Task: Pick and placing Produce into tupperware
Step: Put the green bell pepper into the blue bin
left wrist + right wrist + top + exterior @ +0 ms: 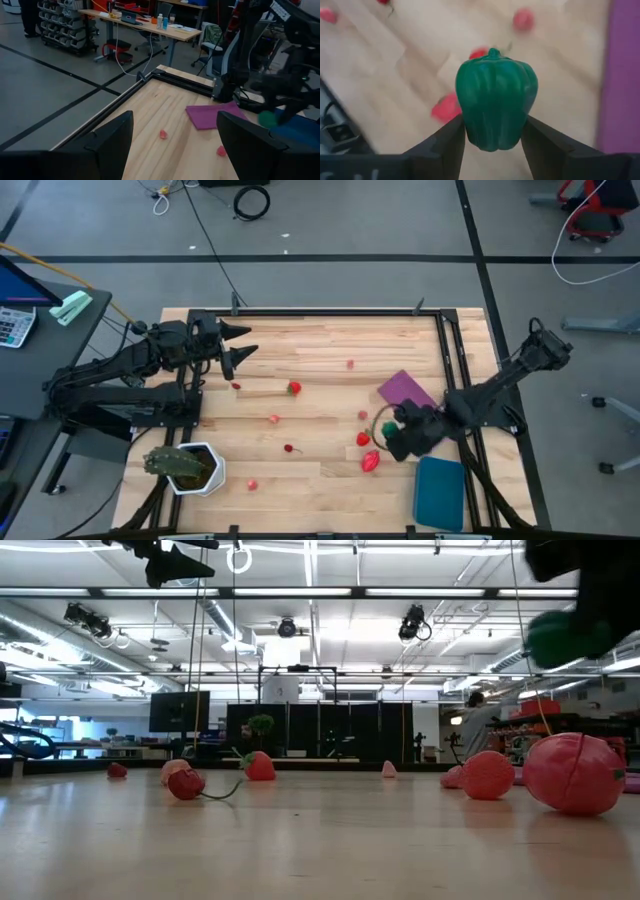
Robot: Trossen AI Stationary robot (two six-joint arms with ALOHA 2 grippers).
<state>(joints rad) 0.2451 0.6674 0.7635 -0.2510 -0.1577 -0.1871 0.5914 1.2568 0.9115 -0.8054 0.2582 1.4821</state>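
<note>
My right gripper (393,430) is shut on a green toy pepper (496,102), which hangs above the table in the low view (560,638). The teal tupperware (440,492) sits flat near the table's near right corner, just near-side of that gripper. Red and pink produce pieces lie scattered on the wood, among them a strawberry (294,388) and two red pieces (371,461) (363,438) beside the right gripper. My left gripper (238,347) hovers open over the far left of the table, touching nothing; its fingers (112,142) frame the far edge. My right gripper pinches the green pepper between its two fingers (451,142), one on each flank of the pepper's end nearest the wrist (470,132). The fingers reach in from the table's right, slanting down. The pepper is lifted clear of the table, its stem end pointing away from the fingers.
A flat purple sheet (405,390) lies just beyond the right gripper toward the far edge. A white pot with a cactus stands near the near left corner. A black frame (448,350) runs along the table's right and far edges. Bare wood spans the middle.
</note>
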